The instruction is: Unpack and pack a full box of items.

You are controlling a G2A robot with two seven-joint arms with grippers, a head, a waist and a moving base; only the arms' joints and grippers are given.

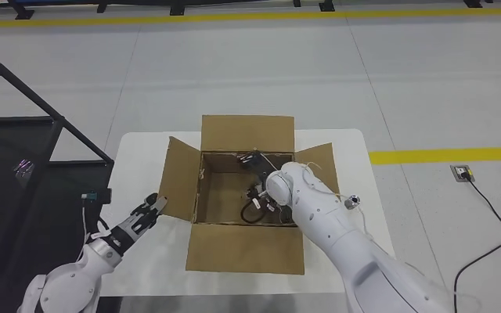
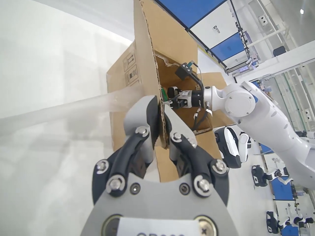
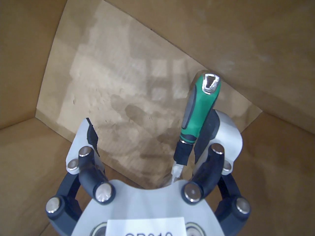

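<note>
An open cardboard box (image 1: 246, 250) stands on the white table (image 1: 141, 156) with its flaps spread out. My left gripper (image 1: 156, 205) is at the box's left side flap (image 2: 145, 50), and in the left wrist view it (image 2: 161, 116) is shut on that flap's edge. My right arm goes down into the box. Its gripper (image 3: 152, 128) is open just above the box floor (image 3: 123, 74). A green-handled screwdriver (image 3: 196, 109) stands tilted in a box corner, resting against one finger (image 3: 221, 128). The left wrist view shows the right gripper (image 2: 172, 99) inside the box.
A strip of clear tape (image 2: 73, 104) hangs off the box's outer wall near my left gripper. A black metal frame (image 1: 31, 156) stands left of the table. The box takes up the table's middle, with bare table on either side.
</note>
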